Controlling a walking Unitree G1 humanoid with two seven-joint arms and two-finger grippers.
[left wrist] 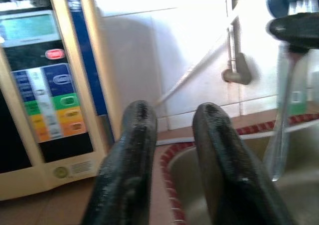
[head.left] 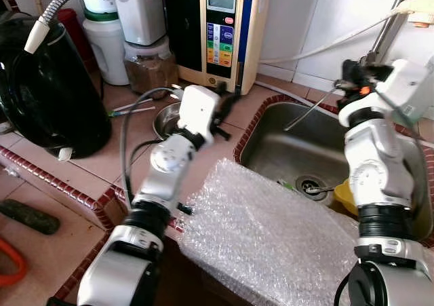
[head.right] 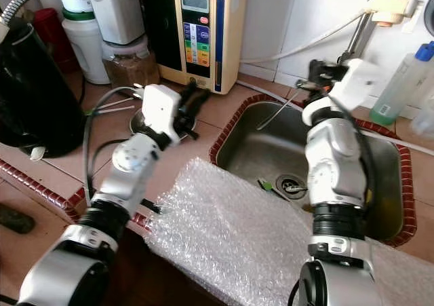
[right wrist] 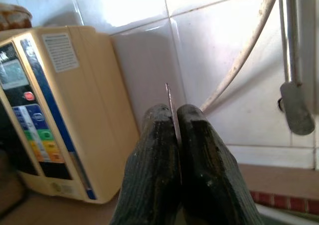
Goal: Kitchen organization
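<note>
We take the steel sink (head.left: 271,146) set into the red-tiled counter as our landmark. Our right gripper (right wrist: 173,116) hangs above the sink's far rim, its two black fingers pressed together on the thin handle of a metal spoon (head.left: 308,112), whose shaft slopes down from the gripper into the basin. In the right wrist view a sliver of that handle stands up between the fingertips. Our left gripper (left wrist: 172,117) hovers over the counter just left of the sink, fingers slightly spread with nothing between them, aimed toward the tiled wall just right of the cream water machine (head.left: 227,28) that stands against the wall behind and left of the sink. A small metal bowl (head.left: 165,119) sits on the counter left of the sink, partly hidden by our left wrist. A sheet of bubble wrap (head.left: 271,238) lies over the sink's near edge. Farther left of the sink stands a large black appliance (head.left: 47,89), and a white hose (head.left: 325,43) runs along the tiled wall behind the sink.
</note>
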